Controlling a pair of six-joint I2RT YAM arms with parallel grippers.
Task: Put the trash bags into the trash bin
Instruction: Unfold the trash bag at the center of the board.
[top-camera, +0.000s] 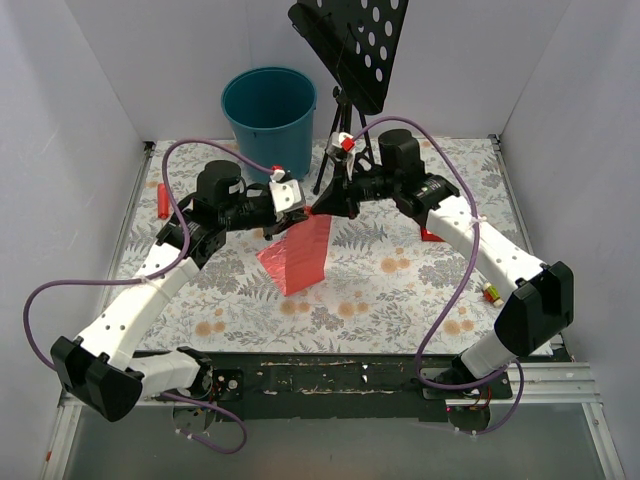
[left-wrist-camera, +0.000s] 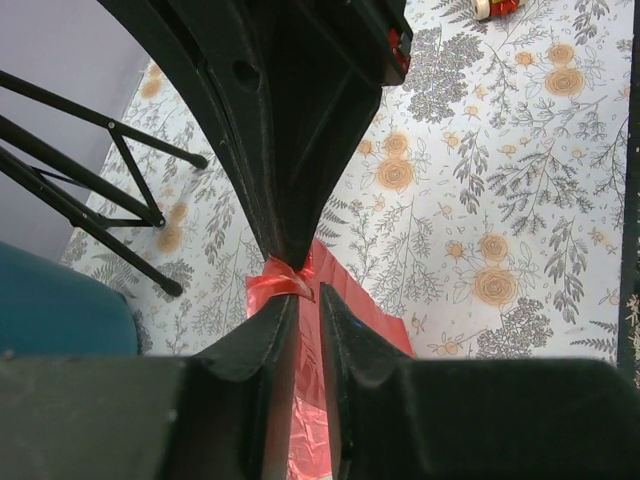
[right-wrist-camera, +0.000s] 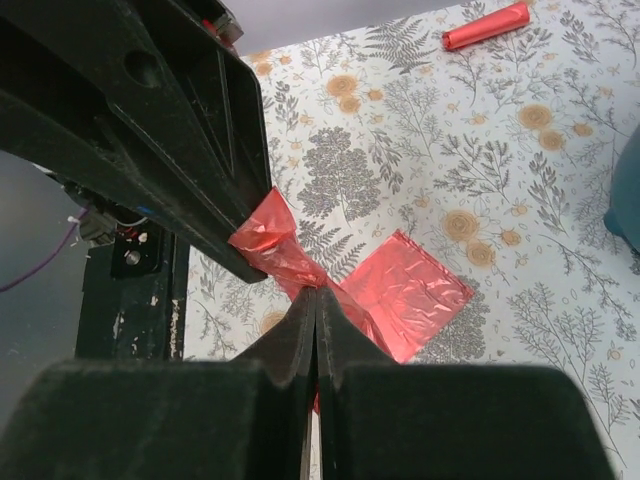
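Note:
The red film trash bag (top-camera: 300, 255) hangs above the middle of the table, held up by its top corner, and its lower edge reaches the floral cloth. My left gripper (top-camera: 303, 207) and right gripper (top-camera: 326, 203) meet tip to tip at that corner. In the left wrist view, the left gripper (left-wrist-camera: 308, 292) is slightly open around the twisted film (left-wrist-camera: 345, 310). In the right wrist view, the right gripper (right-wrist-camera: 317, 292) is shut on the bag (right-wrist-camera: 415, 290). The teal trash bin (top-camera: 270, 105) stands at the far edge behind the left gripper. It also shows in the left wrist view (left-wrist-camera: 60, 310).
A black music stand (top-camera: 350, 50) rises just right of the bin, and its legs (left-wrist-camera: 100, 200) are close to the grippers. A small red cylinder (top-camera: 161, 200) lies at the left edge. A red square toy (top-camera: 432, 236) sits under the right arm, and a small object (top-camera: 490, 292) lies at the right.

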